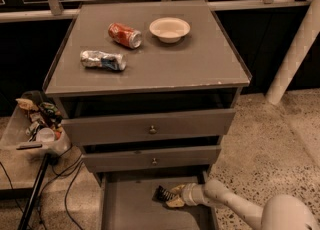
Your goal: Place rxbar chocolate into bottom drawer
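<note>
The bottom drawer [125, 209] is pulled out below the two upper drawers, and its grey floor shows. My gripper [169, 196] reaches into it from the right, low over the floor near the drawer's middle. It is opening around the rxbar chocolate [161, 194], a small black wrapper with pale stripes that sticks out to the left of the fingertips. I cannot tell whether the bar touches the drawer floor.
On the cabinet top [200, 69] lie a red soda can [125, 35], a crushed silver-blue can [103, 60] and a white bowl [170, 29]. The two upper drawers [150, 129] are slightly open. A clear bin of clutter [37, 124] and cables are on the left.
</note>
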